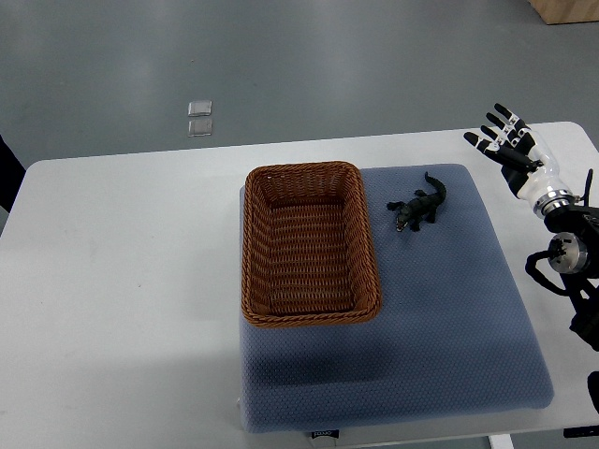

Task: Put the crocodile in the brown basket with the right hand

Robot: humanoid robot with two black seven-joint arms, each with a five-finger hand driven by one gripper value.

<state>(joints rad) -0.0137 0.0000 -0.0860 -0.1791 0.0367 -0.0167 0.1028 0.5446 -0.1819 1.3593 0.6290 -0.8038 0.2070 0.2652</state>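
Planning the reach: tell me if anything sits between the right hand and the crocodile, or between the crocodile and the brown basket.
Nothing visible. Only bare blue mat and table lie between the open right hand and the crocodile; between the crocodile and the brown basket only mat, then the basket's wall.

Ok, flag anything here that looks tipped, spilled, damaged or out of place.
Nothing stands out. The brown basket sits upright and empty on the blue mat. The crocodile lies on the mat beside it, not touching, and the right hand is open, holding nothing.
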